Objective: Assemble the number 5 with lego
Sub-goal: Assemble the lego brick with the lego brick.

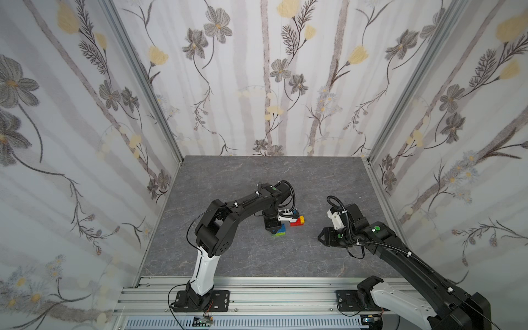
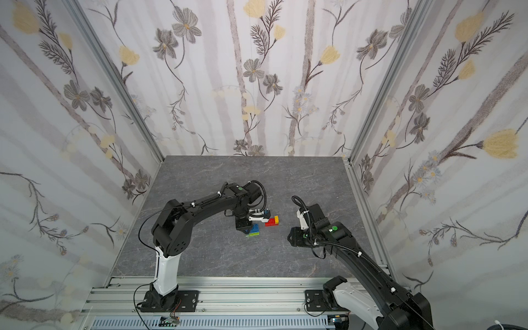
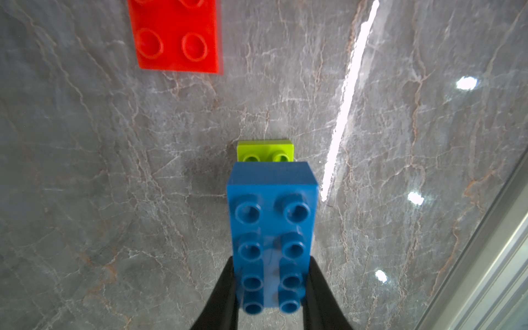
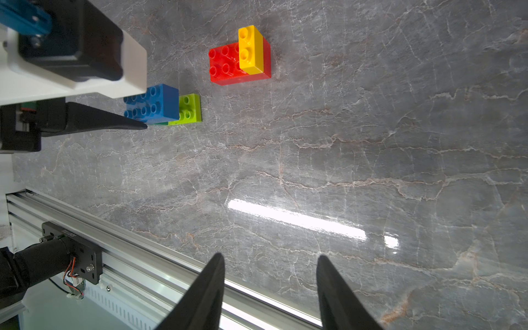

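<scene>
Right claw (image 4: 270, 255) hangs released above tabletop (image 4: 343, 143); left claw (image 3: 271, 263) clenches blue brick (image 3: 271, 205), seemingly stacked over lime (image 3: 265, 150); red (image 1: 294, 223) with yellow (image 1: 302, 219) atop sits at two o'clock from it.

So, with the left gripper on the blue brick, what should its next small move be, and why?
Probably a slight press down: the left gripper clamps the blue brick, stacked over the lime brick, while the yellow brick on the red brick sits apart.

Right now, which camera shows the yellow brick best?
The right wrist view: the yellow brick sits large and sharp on one end of the red brick. In both top views it is tiny; the left wrist view misses it.
</scene>
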`<state>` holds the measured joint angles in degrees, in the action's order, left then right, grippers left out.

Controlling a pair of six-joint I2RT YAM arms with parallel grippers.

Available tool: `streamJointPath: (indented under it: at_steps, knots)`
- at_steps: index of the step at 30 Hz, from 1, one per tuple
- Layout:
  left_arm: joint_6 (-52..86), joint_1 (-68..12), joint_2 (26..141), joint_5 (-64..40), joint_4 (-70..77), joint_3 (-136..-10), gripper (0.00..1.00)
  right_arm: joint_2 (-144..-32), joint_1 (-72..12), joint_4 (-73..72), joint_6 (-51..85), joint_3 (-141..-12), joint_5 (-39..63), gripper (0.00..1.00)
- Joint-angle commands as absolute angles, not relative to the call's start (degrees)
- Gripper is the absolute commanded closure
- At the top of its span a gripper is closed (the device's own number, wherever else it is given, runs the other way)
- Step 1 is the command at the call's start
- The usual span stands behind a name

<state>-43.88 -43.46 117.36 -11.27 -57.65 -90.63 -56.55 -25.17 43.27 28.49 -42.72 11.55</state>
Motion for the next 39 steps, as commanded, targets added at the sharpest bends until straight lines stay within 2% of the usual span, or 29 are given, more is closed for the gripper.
streamJointPath:
  at_steps: [1,6,26,39]
  knots:
    - [-44.3,-43.8,118.3,-9.4,-58.6,-89.9,0.96,-56.1,-25.0,43.5,29.3,-42.7,11.3,0.48]
    - [-43.1,-44.0,118.9,-8.7,-57.7,-89.4,1.0,-56.0,-24.9,43.5,29.2,-42.8,11.4,0.48]
    - [-38.3,-43.4,112.4,-8.1,-44.6,-77.6,1.0,-56.3,-24.6,43.5,29.3,-43.2,11.4,0.48]
    - [-36.6,-42.8,111.0,-8.4,-41.7,-75.6,1.0,-56.6,-24.6,43.5,29.4,-43.0,11.4,0.47]
